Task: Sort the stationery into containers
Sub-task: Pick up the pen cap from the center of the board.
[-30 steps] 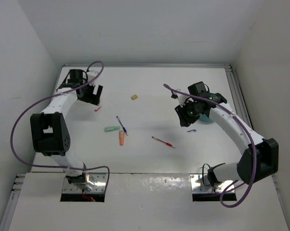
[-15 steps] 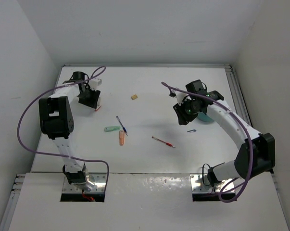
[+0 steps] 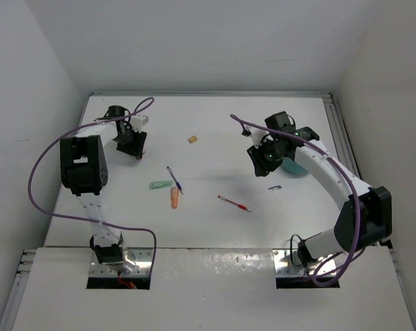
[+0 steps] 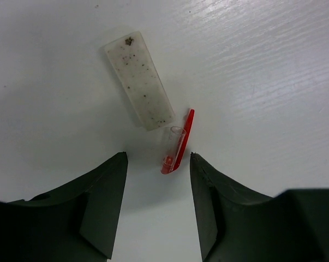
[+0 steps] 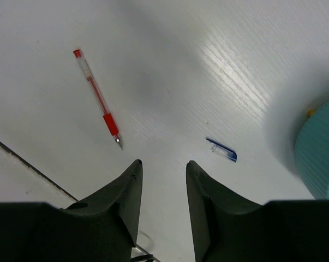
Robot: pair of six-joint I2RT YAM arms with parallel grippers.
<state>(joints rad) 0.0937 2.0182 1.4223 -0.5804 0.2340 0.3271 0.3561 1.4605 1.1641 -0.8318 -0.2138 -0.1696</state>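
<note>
My left gripper (image 3: 134, 147) is open at the table's far left, low over a small red pen cap (image 4: 175, 148) that lies just ahead of its fingertips, between them (image 4: 157, 159). My right gripper (image 3: 263, 164) is open and empty (image 5: 163, 164), above the table beside the teal cup (image 3: 295, 168), which the arm partly hides; the cup's rim shows in the right wrist view (image 5: 317, 164). A red pen (image 3: 233, 203) (image 5: 97, 100) and a small blue cap (image 3: 274, 187) (image 5: 221, 150) lie near it. A dark-blue pen (image 3: 174, 179), a mint-green stub (image 3: 161, 184) and an orange stub (image 3: 174, 198) lie mid-table.
A white speckled flat strip (image 4: 139, 87) lies just beyond the red cap. A small tan piece (image 3: 192, 139) lies at the far middle. White walls close in the table on three sides. Purple cables loop off both arms.
My left arm has folded back and its gripper has come down over the red cap. My right gripper has drifted a little left and farther off, away from the cup.
</note>
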